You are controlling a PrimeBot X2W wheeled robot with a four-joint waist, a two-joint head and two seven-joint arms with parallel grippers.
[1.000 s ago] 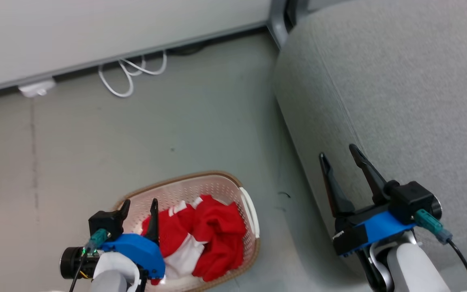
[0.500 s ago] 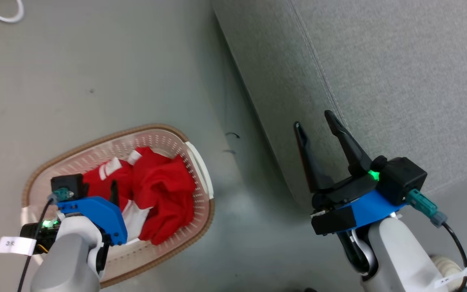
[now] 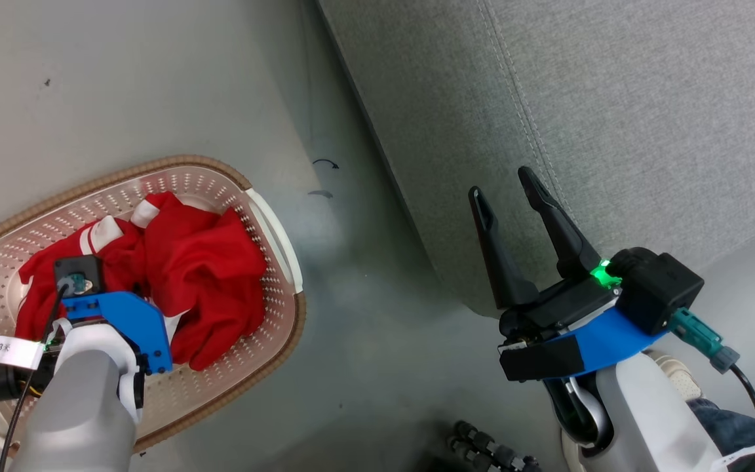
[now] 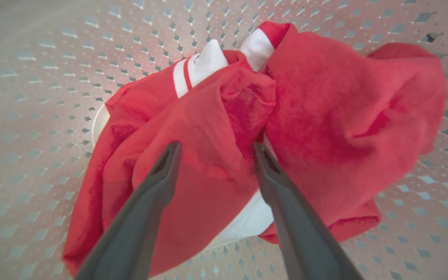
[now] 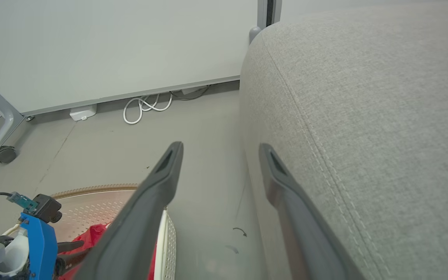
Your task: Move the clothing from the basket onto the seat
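As clothing (image 4: 325,116) lies in the basket (image 4: 33,97), left fingers (image 4: 150,194) splayed astride its fold, right fingers (image 3: 494,252) splayed, empty.

Cream basket (image 3: 246,347): smooth perforated plastic, brown woven-look rim. Red clothing (image 4: 325,116): soft matt fleecy cloth. Grey seat (image 3: 613,98): coarse-weave fabric, stitched seam. Grey floor (image 3: 154,78): smooth, slight sheen. Right gripper (image 3: 501,181): matt dark plastic.
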